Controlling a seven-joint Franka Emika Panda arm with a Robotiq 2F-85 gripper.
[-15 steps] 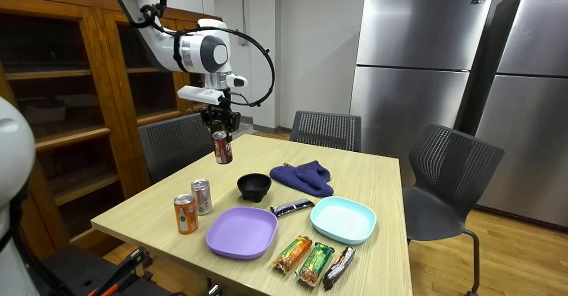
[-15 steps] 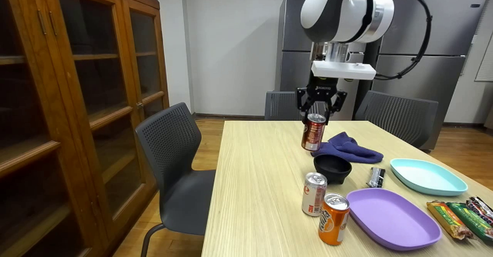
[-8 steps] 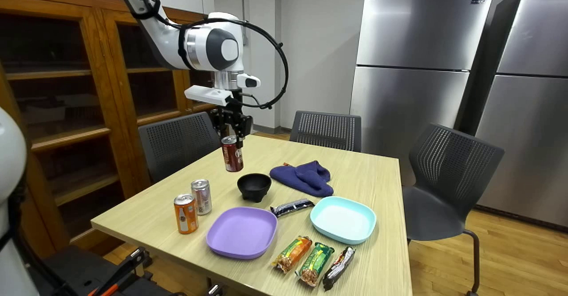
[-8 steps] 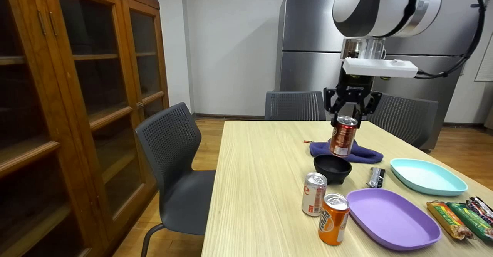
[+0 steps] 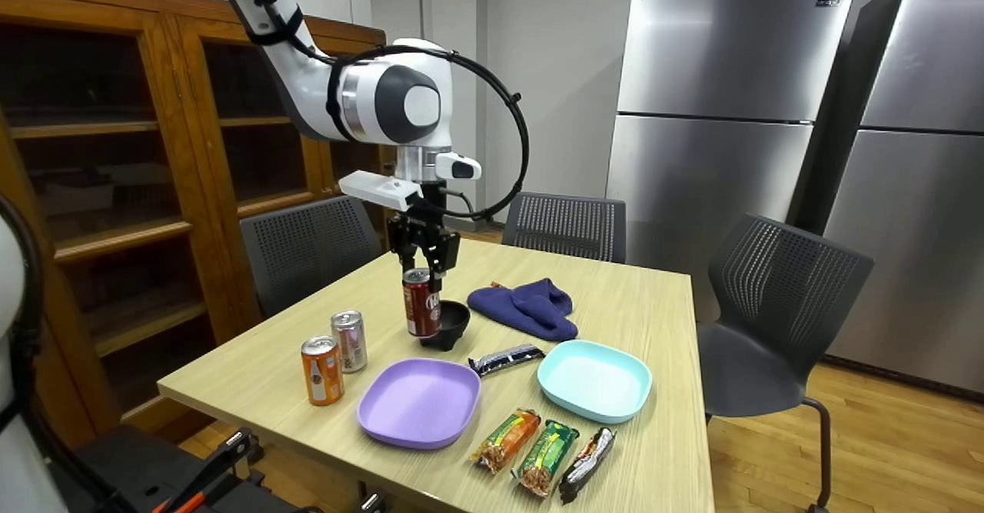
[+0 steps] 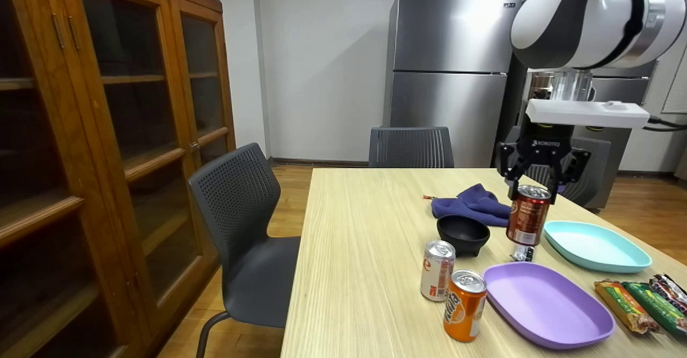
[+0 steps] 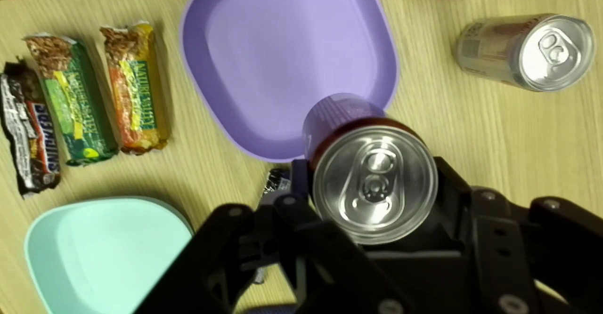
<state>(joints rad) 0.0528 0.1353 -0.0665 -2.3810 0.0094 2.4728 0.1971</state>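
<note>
My gripper [image 5: 422, 276] is shut on a dark red soda can [image 5: 421, 311] and holds it upright above the table. In an exterior view the can covers part of a black bowl [image 5: 455, 322]. Both also show in an exterior view: the gripper [image 6: 533, 195] and the can [image 6: 528, 223], with a dark wrapped bar [image 6: 523, 254] partly behind it. In the wrist view the fingers stand on both sides of the can's silver lid [image 7: 375, 187], and its lower end overlaps the near edge of a purple plate [image 7: 287, 60]. The plate also shows in an exterior view [image 5: 419, 405].
A silver can [image 5: 350, 341] and an orange can [image 5: 321, 373] stand left of the purple plate. A teal plate [image 5: 593, 382], a navy cloth [image 5: 526, 307] and several snack bars, one green [image 5: 546, 455], lie on the table. Dark chairs [image 5: 565, 224] surround it.
My gripper has carried the red can to the right in both exterior views, and it now sits lower there, nearer the purple plate. The other objects have not moved.
</note>
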